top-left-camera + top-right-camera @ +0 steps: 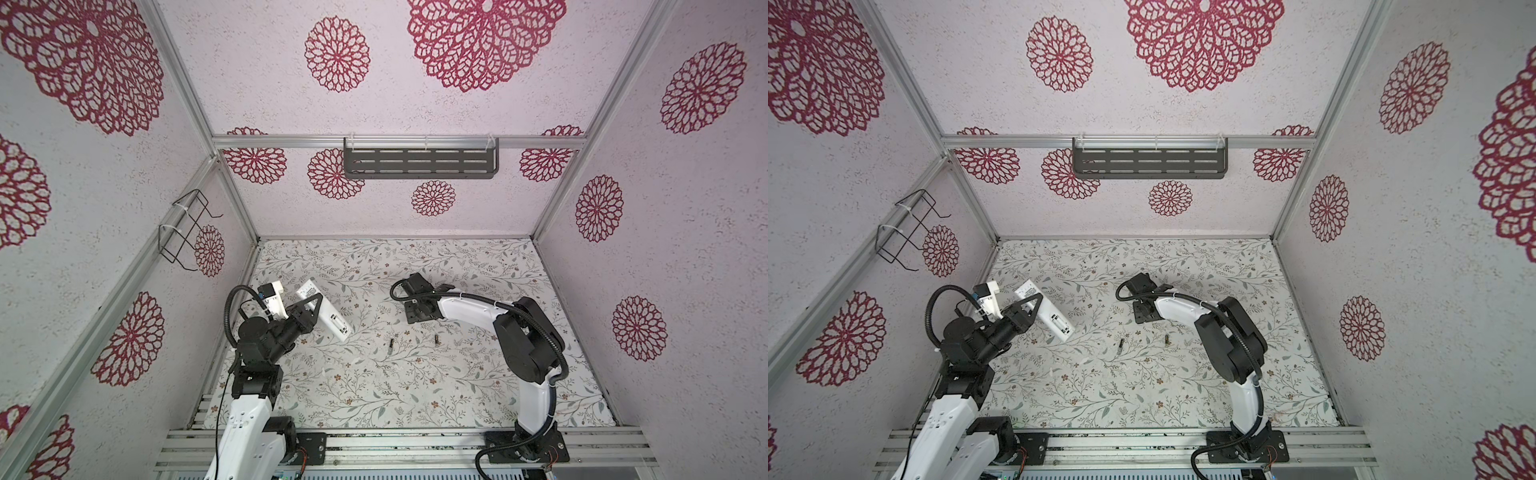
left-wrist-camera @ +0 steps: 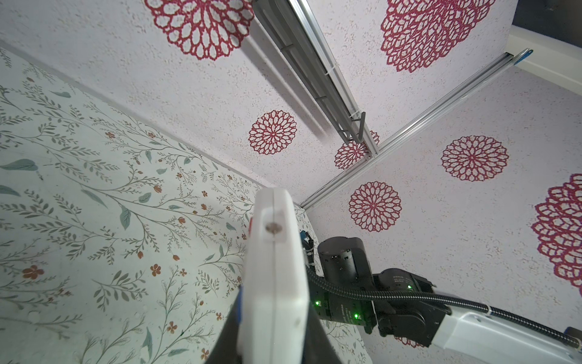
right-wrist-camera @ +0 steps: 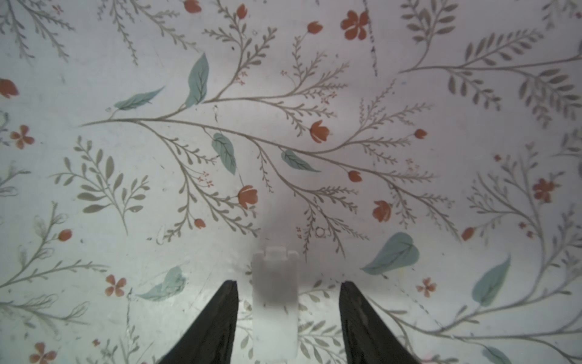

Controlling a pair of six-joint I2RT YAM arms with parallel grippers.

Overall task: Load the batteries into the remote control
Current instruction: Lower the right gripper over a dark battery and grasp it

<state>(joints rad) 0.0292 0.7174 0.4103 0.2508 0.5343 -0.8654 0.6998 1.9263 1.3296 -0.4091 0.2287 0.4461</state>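
Pale floral mat (image 1: 415,395) across the whole table, edged with aluminium framing. White textured walls (image 1: 665,249) on three sides, printed with red rosettes. On the back wall, a dark slotted shelf (image 1: 419,162); on the left wall, a black wire rack (image 1: 183,232).

Left gripper (image 1: 311,308) clamped on the remote (image 1: 330,318), held tilted above the left part of the mat, with a recess showing near its lower end. One battery (image 1: 391,345) flat on the mat near the middle, second battery (image 1: 436,339) near it but apart, both between the arms and untouched.

In both top views, right arm (image 1: 1183,305) bent down toward the mat just behind the batteries, fingers hidden under the wrist. Only in the right wrist view: right gripper (image 3: 288,282) with dark fingers (image 3: 214,324) spread apart, gripping nothing, and a small white tabbed piece (image 3: 274,302) between them, touching neither, too blurred to tell whether flat on the mat.

Only in the left wrist view: remote (image 2: 274,268) seen end-on, a small round window at its tip, with the back corner of the room and the right arm (image 2: 346,277) beyond. Batteries in the top views alone
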